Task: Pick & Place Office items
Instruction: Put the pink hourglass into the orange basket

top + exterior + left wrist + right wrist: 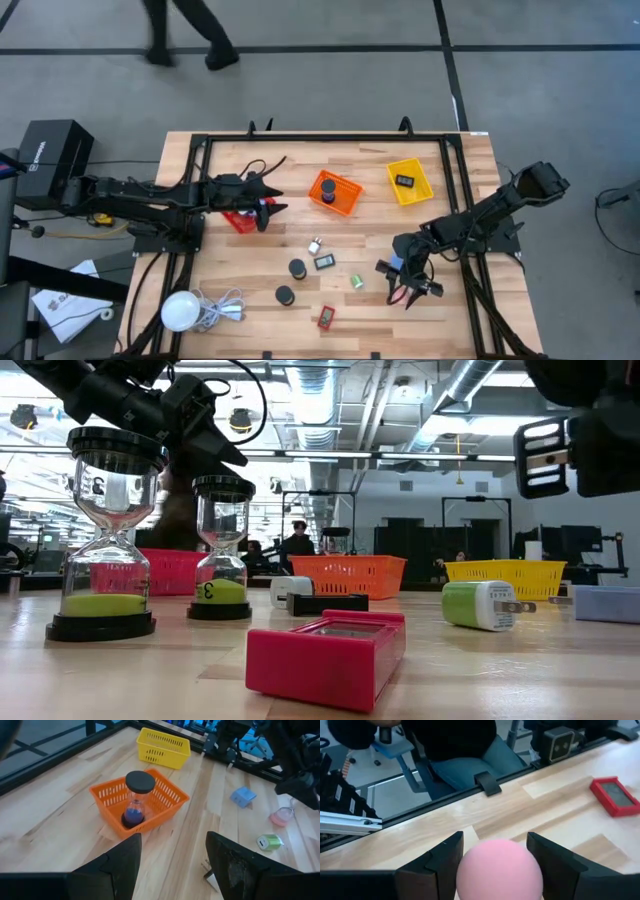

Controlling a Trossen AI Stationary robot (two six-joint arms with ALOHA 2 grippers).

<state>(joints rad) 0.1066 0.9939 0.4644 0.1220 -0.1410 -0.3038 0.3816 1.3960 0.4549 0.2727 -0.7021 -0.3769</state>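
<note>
The right tool hung low over the near right part of the tabletop. Its two fingers stood apart, and the pink cylinder lay between them, close under the wrist. I could not tell if the fingers touched it. In the left wrist view the pink piece seemed to rest on the wood, under the right arm. The blue block lay just beside this tool, on its far side. The green piece lay near it on the left. The red piece lay flat more to the left, near the front edge, well apart from the tool.

The left tool was over the red basket on the left half. It was open, and nothing was between its fingers. It pointed to the right, at the orange basket. An hourglass with a black cap and blue sand stood upright in that basket. The yellow basket stood further right, with a small black piece inside.

In the middle of the tabletop two black-capped hourglasses stood near each other. A small white plug adapter and a flat black piece lay just on their far right. Nothing stood between the right tool and the pink cylinder.
</note>
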